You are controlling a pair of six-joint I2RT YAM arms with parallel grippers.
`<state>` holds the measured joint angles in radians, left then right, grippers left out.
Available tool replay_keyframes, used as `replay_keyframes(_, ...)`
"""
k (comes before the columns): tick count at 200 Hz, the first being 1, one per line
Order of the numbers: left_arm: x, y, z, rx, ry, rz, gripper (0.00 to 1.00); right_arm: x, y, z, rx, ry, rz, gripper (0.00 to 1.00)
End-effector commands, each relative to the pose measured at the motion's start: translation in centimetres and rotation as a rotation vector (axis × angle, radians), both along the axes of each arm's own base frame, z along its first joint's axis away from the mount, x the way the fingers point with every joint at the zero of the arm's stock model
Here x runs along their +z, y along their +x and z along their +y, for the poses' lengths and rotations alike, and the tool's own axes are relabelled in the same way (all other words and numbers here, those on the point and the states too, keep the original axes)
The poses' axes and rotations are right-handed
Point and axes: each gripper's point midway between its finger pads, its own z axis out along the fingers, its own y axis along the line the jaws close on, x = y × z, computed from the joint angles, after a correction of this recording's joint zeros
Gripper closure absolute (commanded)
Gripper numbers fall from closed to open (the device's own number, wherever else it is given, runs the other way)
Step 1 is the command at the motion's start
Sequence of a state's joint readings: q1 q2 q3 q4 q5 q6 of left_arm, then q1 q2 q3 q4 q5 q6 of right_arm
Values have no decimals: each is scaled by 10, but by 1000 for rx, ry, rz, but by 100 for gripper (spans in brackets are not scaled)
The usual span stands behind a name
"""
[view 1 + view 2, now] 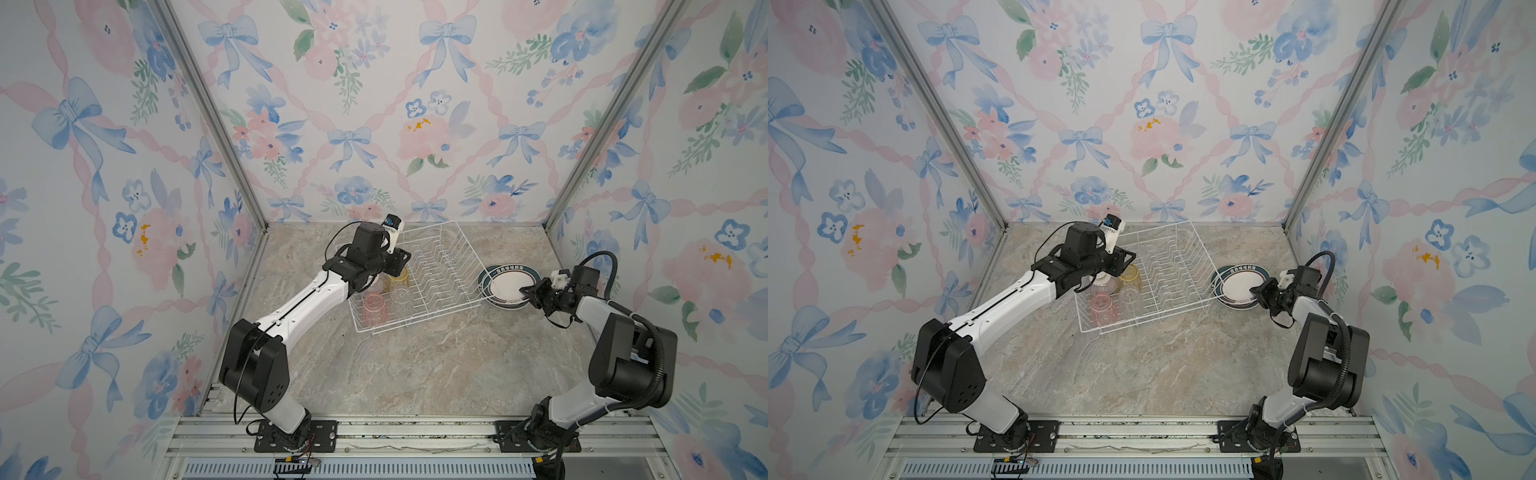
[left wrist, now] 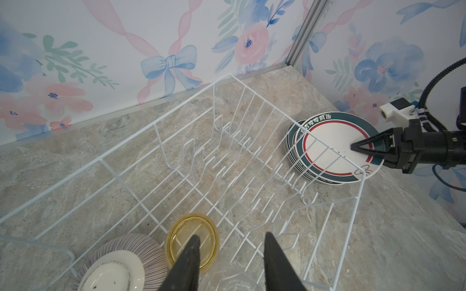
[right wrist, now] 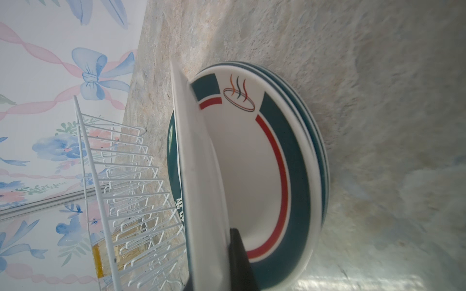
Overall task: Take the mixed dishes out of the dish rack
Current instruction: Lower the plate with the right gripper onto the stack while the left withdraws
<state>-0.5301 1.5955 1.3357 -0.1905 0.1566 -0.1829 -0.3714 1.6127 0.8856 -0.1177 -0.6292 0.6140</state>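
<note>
The white wire dish rack (image 1: pixel 440 266) (image 1: pixel 1167 266) (image 2: pixel 156 123) sits mid-table. At its left end stand upturned tumblers: yellow (image 1: pixel 400 279) (image 2: pixel 181 234), pink (image 1: pixel 375 307) and clear (image 1: pixel 402 297) (image 2: pixel 227 279), beside an upturned striped bowl (image 2: pixel 121 259) (image 1: pixel 1102 284). My left gripper (image 2: pixel 232 235) (image 1: pixel 395 270) hangs open above the yellow and clear tumblers, holding nothing. Right of the rack lies a stack of green-rimmed plates (image 1: pixel 505 305) (image 3: pixel 297 156). My right gripper (image 1: pixel 525 294) (image 2: pixel 353 147) (image 3: pixel 219 239) is shut on the rim of the top plate (image 3: pixel 199 176) (image 2: pixel 332 148), tilted over the stack.
The rack's plate prongs (image 2: pixel 227 151) hold nothing. Floral walls close off the back and both sides. Bare marble tabletop (image 1: pixel 415 365) stretches in front of the rack, toward the aluminium rail (image 1: pixel 415 432) that carries both arm bases.
</note>
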Motion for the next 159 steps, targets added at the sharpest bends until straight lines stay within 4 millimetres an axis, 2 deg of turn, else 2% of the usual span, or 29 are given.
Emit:
replay_keyframes(1,-5,-4,-1,-17,16,13,62,8,9,5,27,20,-27,100)
replay_keyframes(55,-6,-5,0,-21,18,14,62,-1,0,7,50,12,37,99)
replay_keyframes(96,-7,-6,-1,-23,19,17,62,-2,-5,7,72,-9,78,87)
replay_keyframes(127,-8,-6,0,-23,19,18,62,-4,-12,5,98,-49,116,74)
replay_keyframes(159,-10,-6,-1,-27,20,22,62,-7,-21,2,118,-90,154,67)
